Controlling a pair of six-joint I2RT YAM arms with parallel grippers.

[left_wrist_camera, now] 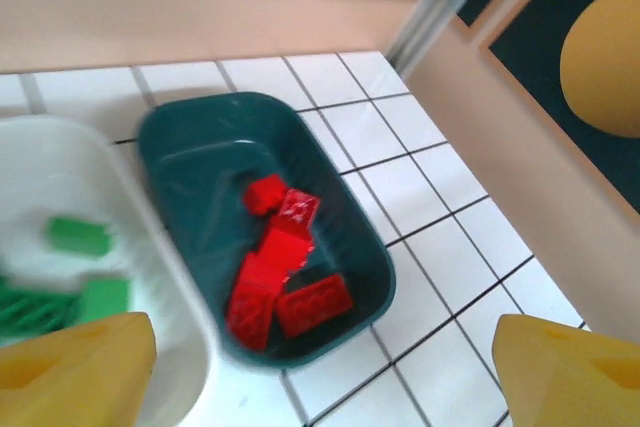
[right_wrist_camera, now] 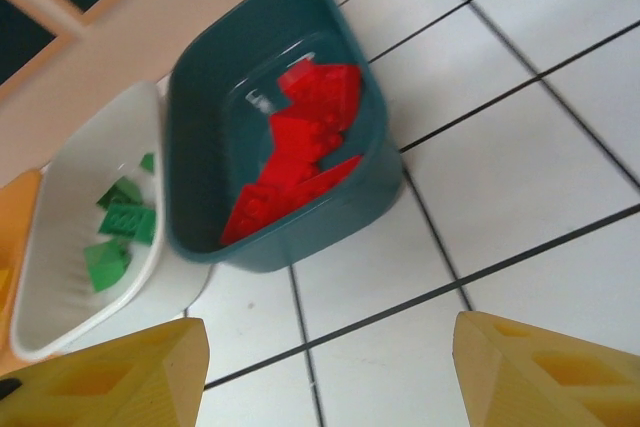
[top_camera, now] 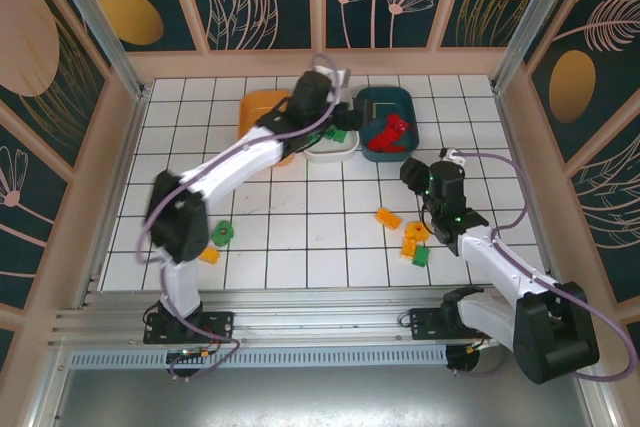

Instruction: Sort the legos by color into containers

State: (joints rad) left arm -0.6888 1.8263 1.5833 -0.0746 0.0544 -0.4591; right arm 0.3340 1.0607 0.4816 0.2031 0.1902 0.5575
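Note:
Three containers stand in a row at the back: an orange tub [top_camera: 258, 110], a white tub [top_camera: 331, 152] and a dark teal tub [top_camera: 385, 107]. Red legos [left_wrist_camera: 285, 267] lie piled in the teal tub [left_wrist_camera: 170, 162]. Green legos [left_wrist_camera: 80, 237] lie in the white tub [left_wrist_camera: 30, 162]. My left gripper [top_camera: 345, 112] hovers over the white tub's far end, open, with nothing between its fingers [left_wrist_camera: 80, 372]. My right gripper [top_camera: 418, 175] hangs open and empty over bare tiles, just in front of the teal tub [right_wrist_camera: 200, 77]. Its view also takes in the red legos [right_wrist_camera: 300, 162] and green legos [right_wrist_camera: 120, 222].
Loose legos lie on the tiled table: three orange ones [top_camera: 388, 217] [top_camera: 413, 237] and a green one [top_camera: 421, 255] beside the right arm, a green one [top_camera: 222, 233] and an orange one [top_camera: 209, 255] beside the left arm's base. Wooden walls [top_camera: 130, 137] ring the table.

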